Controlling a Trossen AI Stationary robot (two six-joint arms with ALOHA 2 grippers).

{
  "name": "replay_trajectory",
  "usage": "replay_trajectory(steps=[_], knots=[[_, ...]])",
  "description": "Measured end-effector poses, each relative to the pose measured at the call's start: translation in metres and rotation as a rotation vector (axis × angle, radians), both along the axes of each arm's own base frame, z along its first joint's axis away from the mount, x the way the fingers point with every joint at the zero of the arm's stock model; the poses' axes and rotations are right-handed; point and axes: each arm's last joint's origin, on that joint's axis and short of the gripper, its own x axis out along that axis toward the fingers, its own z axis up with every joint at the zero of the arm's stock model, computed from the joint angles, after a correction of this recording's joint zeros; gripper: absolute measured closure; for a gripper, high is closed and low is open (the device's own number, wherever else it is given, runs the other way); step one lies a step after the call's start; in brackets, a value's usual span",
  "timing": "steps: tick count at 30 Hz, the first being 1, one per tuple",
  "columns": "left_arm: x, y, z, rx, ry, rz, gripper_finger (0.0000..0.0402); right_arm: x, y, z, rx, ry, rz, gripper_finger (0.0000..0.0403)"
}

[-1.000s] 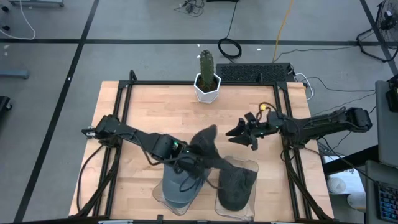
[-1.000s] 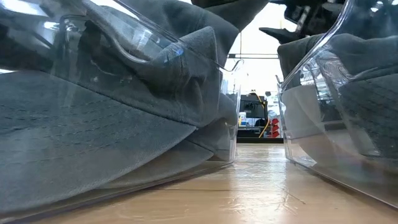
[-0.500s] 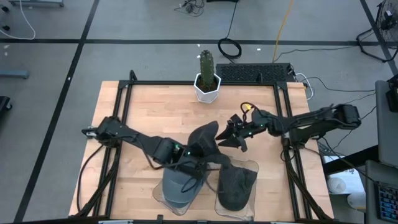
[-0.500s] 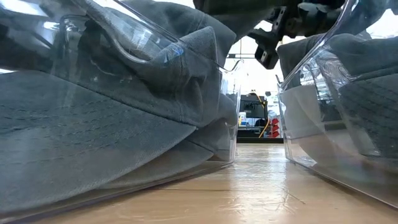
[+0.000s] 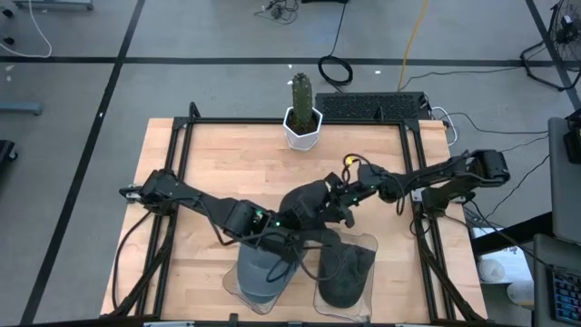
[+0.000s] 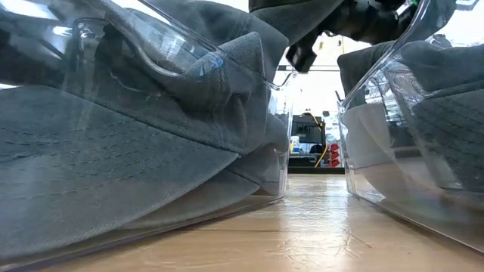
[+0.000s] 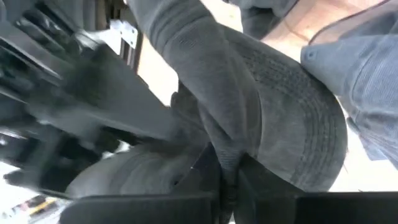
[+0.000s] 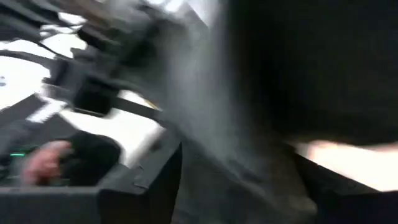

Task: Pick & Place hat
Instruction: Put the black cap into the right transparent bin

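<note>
The dark grey fabric cap (image 5: 304, 204) is lifted above the middle of the light wooden table (image 5: 227, 163), just behind two clear plastic trays at the near edge. The left clear tray (image 5: 234, 283) contains a lighter blue-grey cap (image 5: 263, 272), and the right clear tray (image 5: 368, 243) contains another dark grey cap (image 5: 345, 272). In the low view both trays stand close to the camera with their caps pressed on the walls.

The left pincer (image 5: 283, 221) is clenched on a fold of the lifted cap; the left wrist view shows the cloth pinched between its dark fingers (image 7: 227, 180). The right pincer (image 5: 338, 200) comes from the right side and its spread fingers are at the other side of the same cap, touching the cloth.

At the far edge of the table stands a green cactus in a white pot (image 5: 302, 118).
</note>
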Motion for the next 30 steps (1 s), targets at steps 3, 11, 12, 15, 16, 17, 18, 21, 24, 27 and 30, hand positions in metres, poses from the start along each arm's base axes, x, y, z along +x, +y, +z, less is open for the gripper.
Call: replay_trajectory(steps=[3, 11, 12, 15, 16, 17, 18, 21, 24, 27, 30], knots=[[-0.002, 0.004, -0.002, -0.007, 0.021, 0.031, 0.0389, -0.002, 0.005, 0.009, 0.039, -0.063, 0.069, 0.02], [-0.002, 0.005, -0.002, -0.021, 0.022, 0.05, 0.0394, -0.011, 0.017, 0.023, 0.026, -0.122, 0.128, 0.02], [-0.001, 0.006, -0.002, -0.022, 0.021, 0.054, 0.0392, -0.01, 0.017, 0.02, 0.019, -0.1, 0.125, 0.02], [0.0, 0.009, -0.002, -0.017, 0.018, 0.064, 0.0382, -0.009, 0.016, 0.012, -0.014, -0.037, 0.07, 0.02], [0.0, 0.01, -0.002, -0.017, 0.018, 0.067, 0.0382, -0.008, 0.016, 0.01, -0.029, -0.023, 0.045, 0.02], [0.0, 0.011, -0.002, -0.017, 0.018, 0.07, 0.0385, -0.008, 0.017, 0.009, -0.047, -0.015, 0.021, 0.02], [0.001, 0.012, -0.002, -0.017, 0.018, 0.073, 0.0389, -0.007, 0.017, 0.008, -0.064, -0.016, -0.002, 0.02], [0.002, 0.015, -0.002, -0.026, 0.015, 0.087, 0.0394, -0.007, 0.017, 0.008, -0.102, -0.039, -0.059, 0.02], [0.002, 0.016, -0.002, -0.03, 0.012, 0.094, 0.0384, -0.006, 0.015, 0.008, -0.129, -0.047, -0.129, 0.02], [0.003, 0.016, -0.001, -0.026, 0.009, 0.084, 0.0384, -0.006, 0.015, 0.007, -0.145, -0.044, -0.15, 0.0213], [0.005, 0.015, 0.0, -0.043, -0.022, 0.083, 0.0394, -0.004, 0.015, 0.004, -0.166, -0.047, -0.149, 0.0251]])
